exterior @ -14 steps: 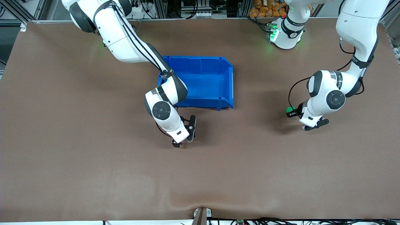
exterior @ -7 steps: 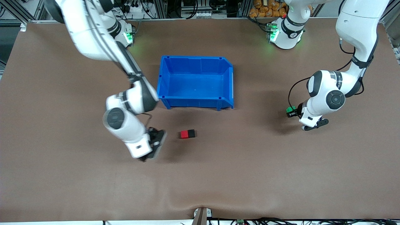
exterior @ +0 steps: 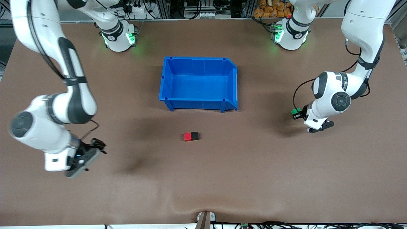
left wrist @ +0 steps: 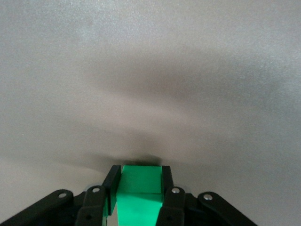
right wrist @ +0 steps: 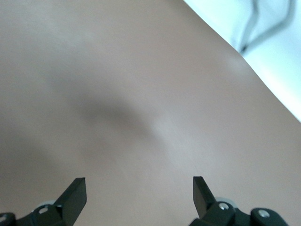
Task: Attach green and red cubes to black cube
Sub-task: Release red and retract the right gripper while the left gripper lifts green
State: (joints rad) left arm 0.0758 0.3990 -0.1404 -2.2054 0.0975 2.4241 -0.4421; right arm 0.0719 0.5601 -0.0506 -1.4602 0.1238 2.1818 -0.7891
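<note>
Red cube touching black cube; left gripper holding green cube.

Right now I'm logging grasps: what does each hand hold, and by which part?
The left hand clamps the green cube by two opposite side faces. The right hand is open, holding nothing.

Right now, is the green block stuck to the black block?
No, the green block sits between the left gripper fingers, away from the black block.
</note>
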